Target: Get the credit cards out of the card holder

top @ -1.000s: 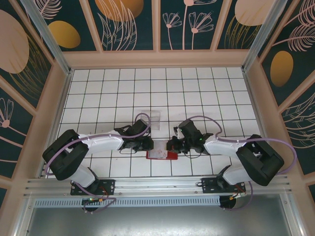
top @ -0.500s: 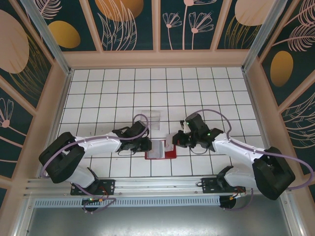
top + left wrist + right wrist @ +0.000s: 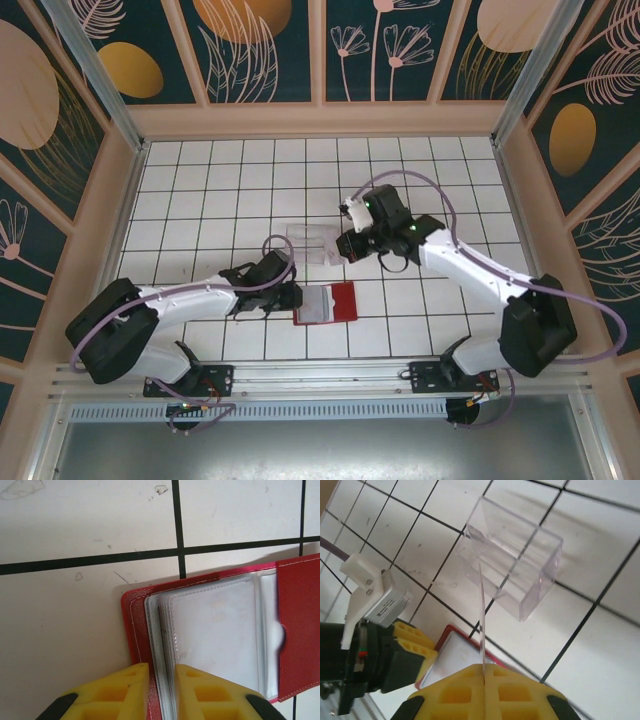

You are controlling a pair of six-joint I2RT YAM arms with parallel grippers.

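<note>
One credit card (image 3: pixel 482 615) pinched in right gripper (image 3: pixel 484 675) near clear box (image 3: pixel 512 575); left gripper (image 3: pixel 161 680) is part open over card holder (image 3: pixel 299 620).

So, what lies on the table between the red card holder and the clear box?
Nothing: in the top view the table between card holder and clear box is bare white tile with a black line.

Red card holder (image 3: pixel 343 300) lies open and flat on the table (image 3: pixel 220 190) (clear sleeves (image 3: pixel 215 630) upward); one thin credit card (image 3: pixel 482 610) stands edge-on, pinched in the right claw (image 3: pixel 484 672).
</note>
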